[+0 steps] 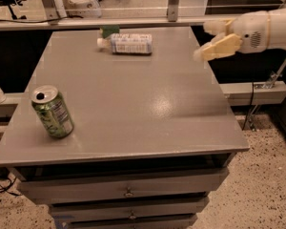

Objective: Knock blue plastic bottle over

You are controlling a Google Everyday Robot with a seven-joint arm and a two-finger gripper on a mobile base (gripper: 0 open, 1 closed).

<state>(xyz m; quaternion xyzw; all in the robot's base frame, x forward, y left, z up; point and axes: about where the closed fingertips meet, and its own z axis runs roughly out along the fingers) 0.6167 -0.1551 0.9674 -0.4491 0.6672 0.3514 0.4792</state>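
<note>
The blue plastic bottle [126, 44] lies on its side at the far edge of the grey table [133, 104], its white cap pointing left and its white label facing up. My gripper [209, 41] is at the right, above the table's far right edge, well to the right of the bottle and apart from it. It holds nothing that I can see. The white arm reaches in from the right edge of the view.
A green soda can [52, 111] stands upright near the table's front left corner. A small green object [109, 30] sits just behind the bottle. Drawers [128, 192] run below the table top. A metal rail [133, 20] runs behind the table.
</note>
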